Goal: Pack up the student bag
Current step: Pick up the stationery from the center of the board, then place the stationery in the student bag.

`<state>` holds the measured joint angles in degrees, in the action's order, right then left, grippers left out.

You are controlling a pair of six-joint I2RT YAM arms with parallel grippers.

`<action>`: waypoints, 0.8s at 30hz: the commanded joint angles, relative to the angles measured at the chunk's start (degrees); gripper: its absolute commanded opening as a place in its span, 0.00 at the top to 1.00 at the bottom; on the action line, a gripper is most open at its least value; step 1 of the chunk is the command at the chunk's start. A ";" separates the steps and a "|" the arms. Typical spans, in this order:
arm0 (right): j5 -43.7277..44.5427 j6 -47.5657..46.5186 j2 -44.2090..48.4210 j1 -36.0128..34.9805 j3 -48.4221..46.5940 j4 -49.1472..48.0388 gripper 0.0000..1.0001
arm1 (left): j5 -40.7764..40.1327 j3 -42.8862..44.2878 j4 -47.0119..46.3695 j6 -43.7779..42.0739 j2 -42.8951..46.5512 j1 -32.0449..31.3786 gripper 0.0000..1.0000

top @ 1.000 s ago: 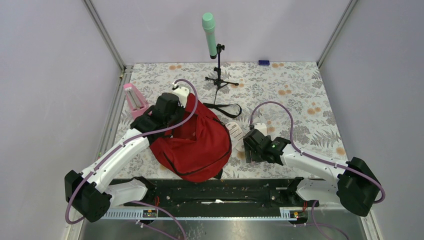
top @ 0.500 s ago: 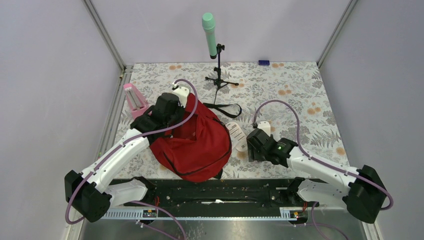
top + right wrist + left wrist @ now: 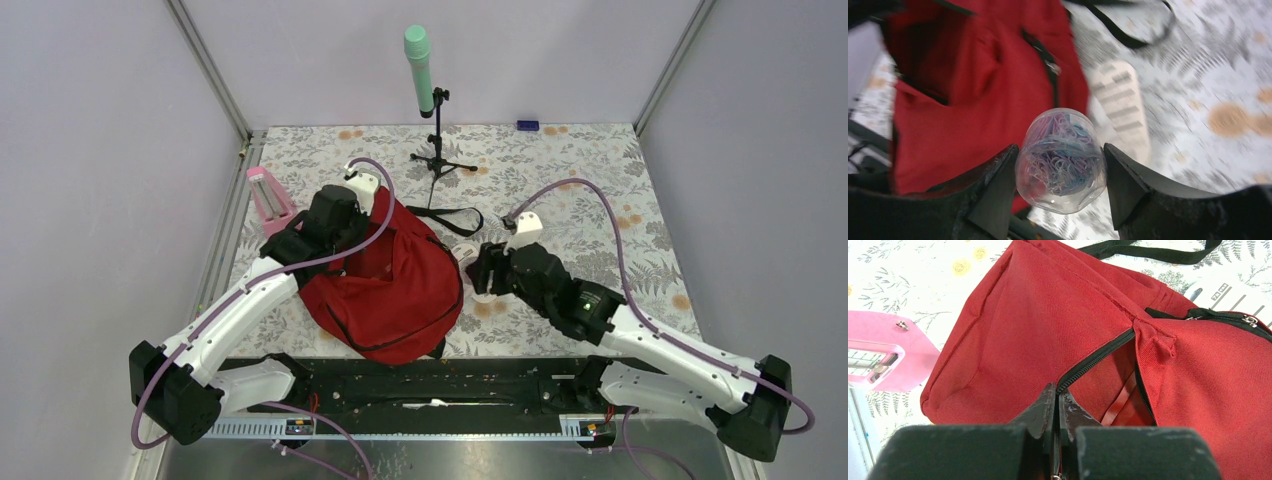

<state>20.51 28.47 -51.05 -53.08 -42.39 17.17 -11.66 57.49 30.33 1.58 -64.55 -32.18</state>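
Note:
The student bag (image 3: pixel 400 290), a big red backpack with black zippers, lies left of centre on the floral table. My left gripper (image 3: pixel 1058 395) is shut on the zipper edge of its opening and holds that edge up; the red inside (image 3: pixel 1120 390) shows through the gap. In the top view this gripper (image 3: pixel 372 212) sits at the bag's far upper corner. My right gripper (image 3: pixel 1060 146) is shut on a clear round jar (image 3: pixel 1060 165) full of coloured paper clips, held in the air. It hovers just right of the bag (image 3: pixel 963 90), and in the top view the gripper (image 3: pixel 478 272) is beside the bag's right edge.
A white board with grey stripes lies on the table between the bag and the right arm. A pink device (image 3: pixel 268 197) stands left of the bag. A black stand with a green microphone (image 3: pixel 420 70) and a black strap (image 3: pixel 455 215) are behind it. A small blue object (image 3: pixel 527 125) lies at the back.
The right arm has swung left and away from its base, lifting the jar off the table by the bag's right side. The left arm has not moved.

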 commanded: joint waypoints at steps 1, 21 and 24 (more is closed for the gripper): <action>1.01 -5.54 -4.48 -4.08 -3.08 -25.01 0.53 | 2.40 0.70 -2.86 0.70 1.34 0.41 1.00; 6.90 -14.81 -43.26 -12.31 -10.80 -68.55 0.52 | 4.47 0.86 -3.09 1.49 1.00 0.54 1.00; 8.53 -16.22 -47.24 -12.25 -11.93 -70.32 0.52 | 4.30 0.95 -3.07 1.56 1.07 0.55 1.00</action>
<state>24.56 15.75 -95.07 -64.93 -50.54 -44.03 -9.04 57.49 30.30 2.09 -64.55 -31.79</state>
